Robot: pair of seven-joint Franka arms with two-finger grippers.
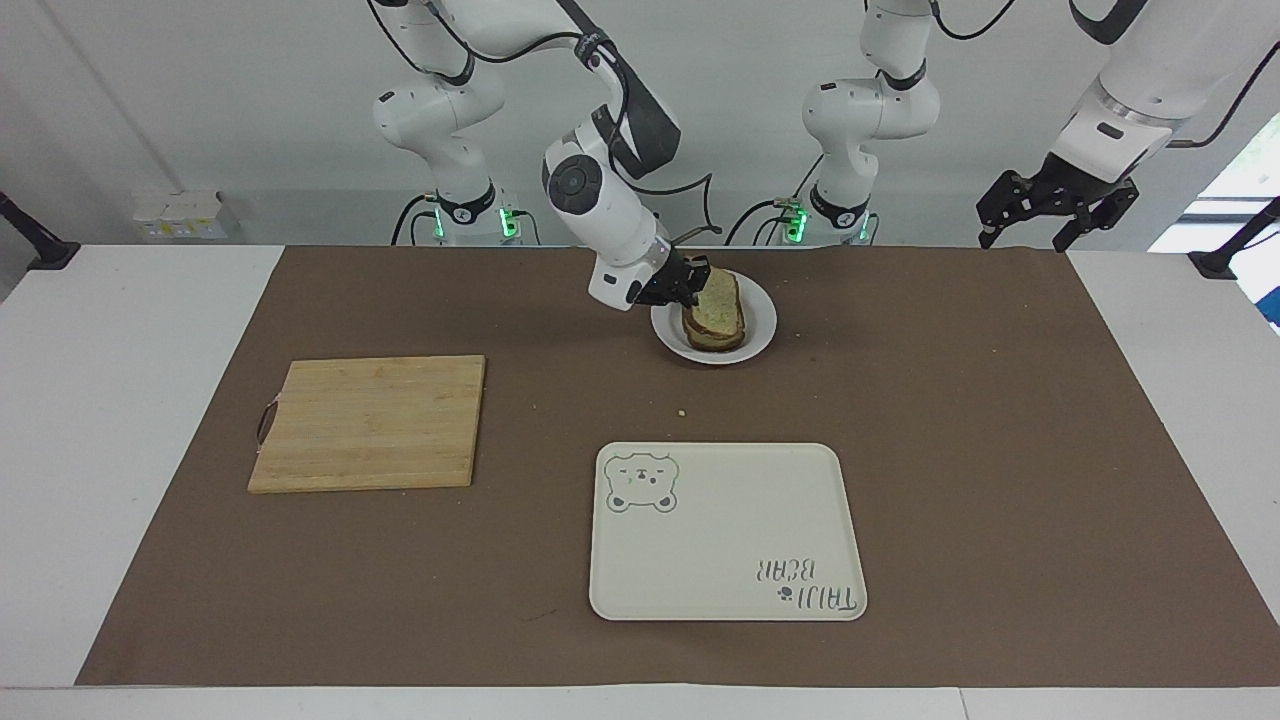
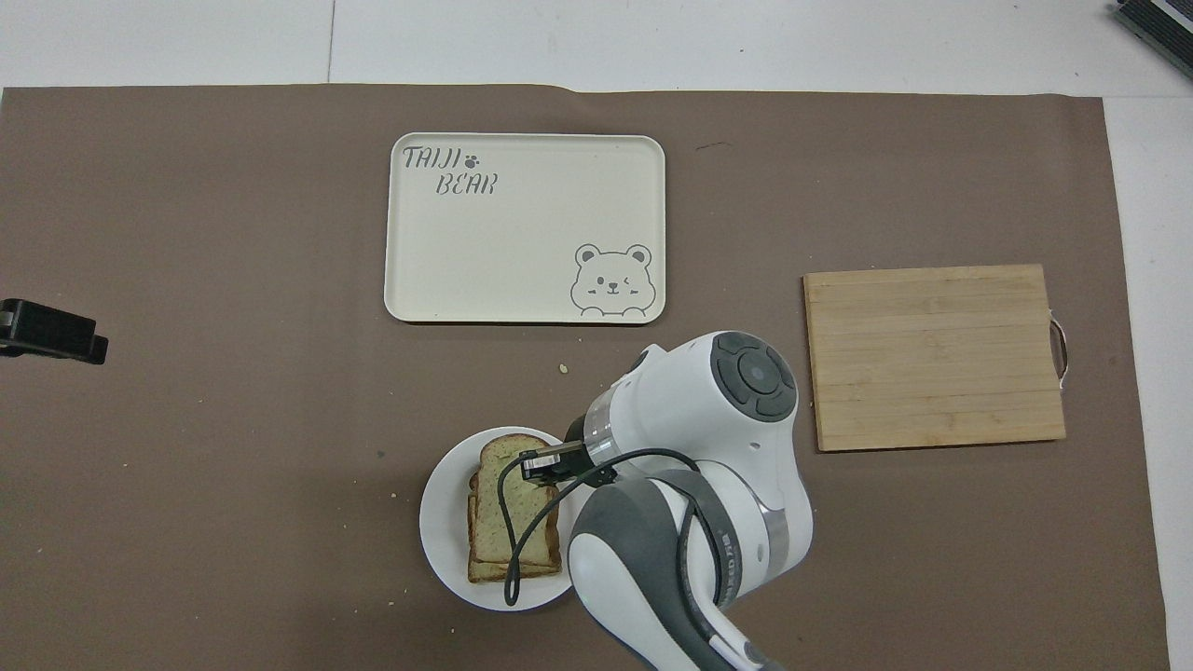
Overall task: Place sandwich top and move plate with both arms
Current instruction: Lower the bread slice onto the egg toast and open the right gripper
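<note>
The sandwich top [image 1: 718, 300], a pale bread slice with brown crust, is held in the air over the egg toast on the small white plate [image 1: 757, 338] and hides the egg. My right gripper [image 1: 692, 284] is shut on the slice's edge at the side toward the right arm's end, well above the plate. In the overhead view the slice [image 2: 508, 499] covers the toast on the plate [image 2: 438, 522], with the right gripper [image 2: 542, 463] at its edge. My left gripper [image 1: 1027, 232] waits open in the air at the left arm's end; it also shows in the overhead view [image 2: 51, 331].
A cream rectangular tray with a bear drawing [image 1: 725, 540] [image 2: 522, 242] lies farther from the robots than the plate. A wooden cutting board [image 1: 370, 420] [image 2: 932, 354] lies toward the right arm's end. A few crumbs dot the brown mat.
</note>
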